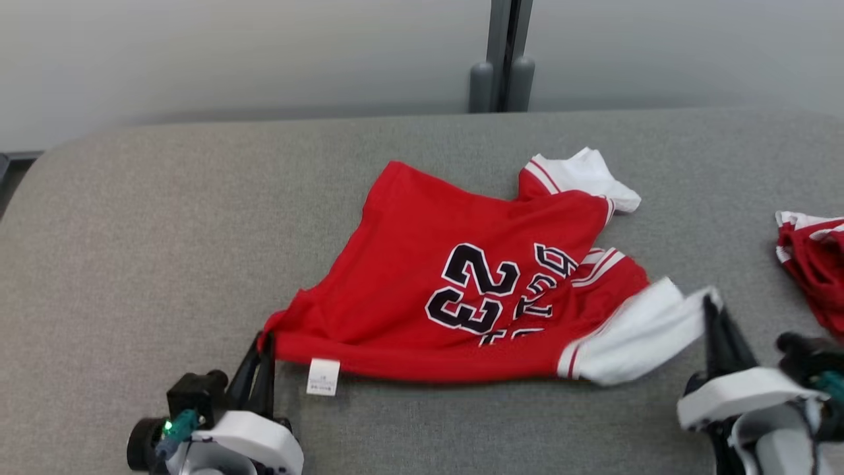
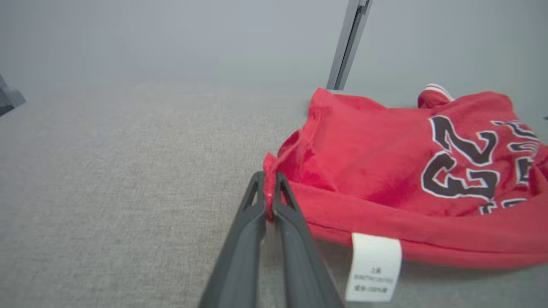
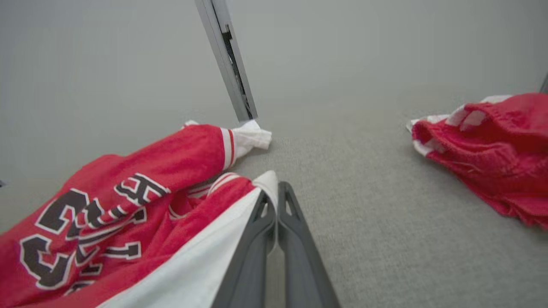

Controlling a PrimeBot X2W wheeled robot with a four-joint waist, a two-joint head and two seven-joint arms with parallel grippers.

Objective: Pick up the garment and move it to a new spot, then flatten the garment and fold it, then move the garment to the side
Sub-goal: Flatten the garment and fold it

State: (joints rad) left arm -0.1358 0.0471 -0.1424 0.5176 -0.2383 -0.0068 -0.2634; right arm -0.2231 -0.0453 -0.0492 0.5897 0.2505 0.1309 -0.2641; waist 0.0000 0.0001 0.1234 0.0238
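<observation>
Red garment [image 1: 409, 264], pinched by left hand [image 1: 266, 342], right hand [image 1: 711, 309]

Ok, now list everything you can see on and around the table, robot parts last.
jersey: one, red with white sleeves and a black 23, rumpled at the table's middle
label: one, white, on the jersey's near hem
second garment: one, red and white, bunched at the table's right edge
table: one, grey, under both garments
post: one, grey, upright behind the table
wall: one, pale grey, at the back
left fingers: two, dark, shut on the jersey's near left hem corner
right fingers: two, dark, shut on the jersey's white sleeve
</observation>
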